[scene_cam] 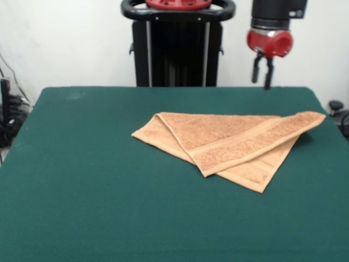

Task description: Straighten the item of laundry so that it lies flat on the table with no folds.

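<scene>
The light orange-tan towel (229, 144) lies on the dark green table (82, 174), right of the middle. It is folded over diagonally, so an upper layer with a woven band covers a lower layer whose corner sticks out at the front. One corner reaches toward the table's right edge. No white tag shows. My gripper (261, 71) hangs from the red and black arm above the table's far right part, high over the towel's far edge. Its two dark fingers (254, 69) stand a little apart and hold nothing.
The black pedestal (177, 46) stands at the table's far side. Cables and dark equipment (8, 109) sit beyond the left edge, and a dark object (338, 109) sits beyond the right edge.
</scene>
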